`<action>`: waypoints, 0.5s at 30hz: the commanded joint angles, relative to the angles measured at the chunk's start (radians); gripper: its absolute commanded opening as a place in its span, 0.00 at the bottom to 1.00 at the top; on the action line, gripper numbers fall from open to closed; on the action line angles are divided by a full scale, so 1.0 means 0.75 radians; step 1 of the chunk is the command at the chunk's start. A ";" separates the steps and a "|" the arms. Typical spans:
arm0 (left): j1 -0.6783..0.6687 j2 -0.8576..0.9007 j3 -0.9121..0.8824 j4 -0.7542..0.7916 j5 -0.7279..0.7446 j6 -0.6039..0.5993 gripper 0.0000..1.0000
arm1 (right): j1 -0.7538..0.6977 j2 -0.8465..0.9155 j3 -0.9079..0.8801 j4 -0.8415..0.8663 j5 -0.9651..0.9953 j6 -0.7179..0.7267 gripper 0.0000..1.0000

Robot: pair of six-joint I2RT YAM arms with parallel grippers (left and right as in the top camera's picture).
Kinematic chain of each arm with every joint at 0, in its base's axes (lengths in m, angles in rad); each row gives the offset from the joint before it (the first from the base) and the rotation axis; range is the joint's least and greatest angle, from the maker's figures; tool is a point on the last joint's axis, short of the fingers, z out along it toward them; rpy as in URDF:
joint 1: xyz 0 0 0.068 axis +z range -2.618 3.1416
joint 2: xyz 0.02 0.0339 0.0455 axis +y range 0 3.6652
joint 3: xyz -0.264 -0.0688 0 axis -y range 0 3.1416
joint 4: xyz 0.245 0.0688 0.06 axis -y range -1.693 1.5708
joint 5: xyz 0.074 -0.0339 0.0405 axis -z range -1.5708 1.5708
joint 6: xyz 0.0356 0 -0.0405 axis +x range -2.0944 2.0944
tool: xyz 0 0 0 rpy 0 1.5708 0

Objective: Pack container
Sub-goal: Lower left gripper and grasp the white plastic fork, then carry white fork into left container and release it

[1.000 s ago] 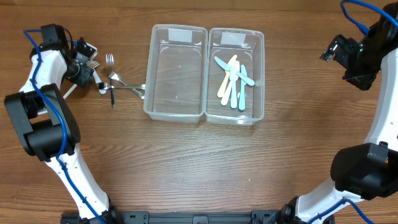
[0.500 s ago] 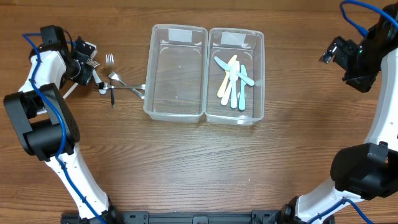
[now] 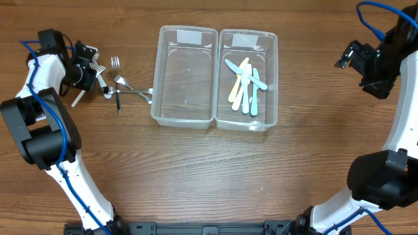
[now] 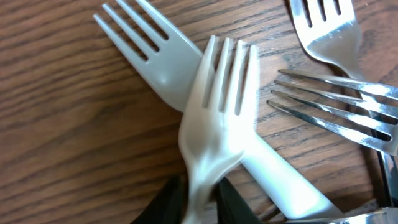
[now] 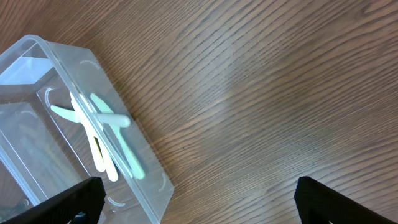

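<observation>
2 clear bins side by side: L bin, and R bin w/ abt 5 plastic knives, overlapping. Left of them lie 2 white forks, crossed, w/ 3 metal forks just beside. L gripper pinches top fork by its handle. R gripper is spread wide, well right of the bins.

I'm looking at one brown wooden surface filling the whole overhead view, its grain running left to right. In my left wrist view the grain shows as dark, wavy lines close up. In my right wrist view a pale sheen of light lies across the wood.
</observation>
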 commanded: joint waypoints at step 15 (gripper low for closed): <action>-0.003 -0.048 0.139 -0.226 -0.011 -0.222 0.04 | 0.008 -0.012 0.003 0.027 -0.008 0.012 1.00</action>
